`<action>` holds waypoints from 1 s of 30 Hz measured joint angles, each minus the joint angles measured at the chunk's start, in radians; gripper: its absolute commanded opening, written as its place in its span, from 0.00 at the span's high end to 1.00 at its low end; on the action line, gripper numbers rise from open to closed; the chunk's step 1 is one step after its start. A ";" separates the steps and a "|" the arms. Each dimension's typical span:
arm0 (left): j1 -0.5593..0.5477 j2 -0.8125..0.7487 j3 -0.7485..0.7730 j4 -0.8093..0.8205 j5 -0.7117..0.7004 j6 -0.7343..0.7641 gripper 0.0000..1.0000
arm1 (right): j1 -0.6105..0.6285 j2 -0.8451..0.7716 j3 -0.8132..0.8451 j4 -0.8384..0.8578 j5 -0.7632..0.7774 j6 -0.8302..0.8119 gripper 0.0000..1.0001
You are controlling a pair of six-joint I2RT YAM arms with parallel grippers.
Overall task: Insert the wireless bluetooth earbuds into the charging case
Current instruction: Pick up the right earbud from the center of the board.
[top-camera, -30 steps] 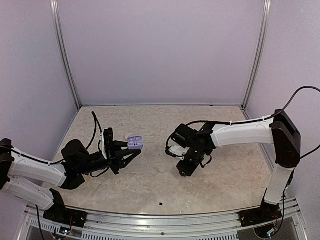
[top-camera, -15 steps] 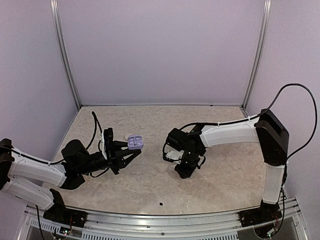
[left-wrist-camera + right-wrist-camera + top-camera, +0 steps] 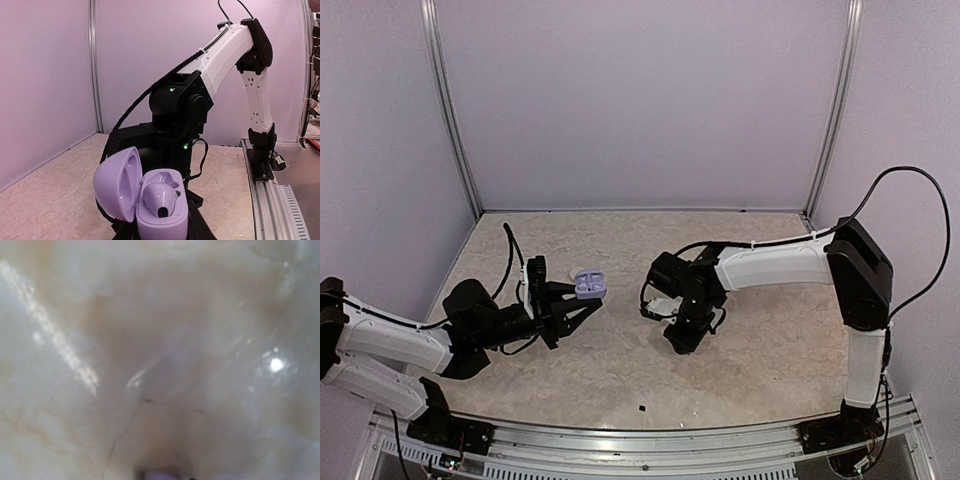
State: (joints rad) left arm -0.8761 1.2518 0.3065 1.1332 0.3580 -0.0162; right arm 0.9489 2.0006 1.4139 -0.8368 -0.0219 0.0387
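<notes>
Left wrist view, closest in: the left claw (image 3: 582,298) is clamped on the lower half of the lilac charging case (image 3: 161,215). It holds the case upright above the surface (image 3: 620,380), with the lid (image 3: 116,182) swung open to one side. One earbud (image 3: 159,196) sits in its socket; the socket behind it looks empty, though it is partly hidden.

Farther off, the right arm (image 3: 220,55) bends down and the right claw (image 3: 681,338) hangs low over the surface. Its own camera gives only blur, with a lilac speck (image 3: 159,474) at the bottom edge that may be the other earbud. Whether the jaws are open or closed on anything cannot be told.

Such an earbud is probably feather-light, hard and glossy, and so apt to squirt out of a pinch. A gentle hold across the bulb, leaving the stem free to drop into the socket, seems safest.
</notes>
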 measured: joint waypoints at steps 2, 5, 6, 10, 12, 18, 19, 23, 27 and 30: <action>0.000 0.000 -0.005 0.002 0.000 0.000 0.97 | 0.000 0.002 0.005 -0.001 0.000 -0.001 0.73; 0.000 0.000 -0.011 0.002 0.000 0.000 0.97 | 0.000 0.007 0.005 -0.003 0.000 -0.001 0.73; 0.000 0.000 -0.011 0.002 0.000 0.000 0.97 | 0.000 0.010 0.005 -0.004 -0.001 -0.001 0.73; 0.000 0.000 -0.011 0.003 0.000 0.000 0.97 | 0.000 0.019 0.005 -0.006 -0.001 -0.001 0.74; 0.001 0.000 -0.012 0.003 0.000 0.000 0.97 | 0.000 0.020 0.005 -0.006 -0.001 -0.001 0.74; 0.001 0.000 -0.016 0.003 0.000 0.000 0.97 | 0.000 0.027 0.017 -0.013 -0.004 0.000 0.69; 0.001 0.000 -0.016 0.003 0.000 0.000 0.97 | 0.000 0.029 0.019 -0.013 -0.004 -0.001 0.70; 0.001 -0.005 -0.017 0.003 0.000 0.000 0.97 | 0.000 0.032 0.024 -0.013 -0.003 -0.001 0.74; 0.001 -0.015 -0.024 0.003 0.000 0.000 0.97 | 0.000 0.032 0.024 -0.011 -0.004 -0.001 0.80; 0.001 -0.016 -0.024 0.003 0.000 0.000 0.97 | 0.000 0.032 0.024 -0.012 -0.004 -0.001 0.84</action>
State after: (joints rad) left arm -0.8753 1.2358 0.2821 1.1358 0.3576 -0.0162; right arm 0.9489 2.0331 1.4380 -0.8486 -0.0257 0.0376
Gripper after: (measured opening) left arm 0.223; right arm 0.188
